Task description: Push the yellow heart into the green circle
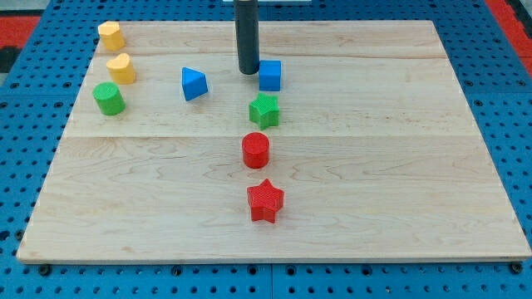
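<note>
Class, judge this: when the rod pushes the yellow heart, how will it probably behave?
The yellow heart looks squat and flat-based, so it probably slides, not tips. Its lobed outline may make it turn. The green circle sits close, so contact should come quickly.

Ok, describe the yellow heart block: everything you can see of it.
The yellow heart is a small, matte, plastic-looking block with ridged sides, standing upright on the wooden board near the view's upper left. Its flat top shows a lobed, heart-like outline. It sits just above the green circle, very close, though contact cannot be judged, and below another yellow block. My tip is well off to the view's right, beside the blue cube, not touching the heart.
</note>
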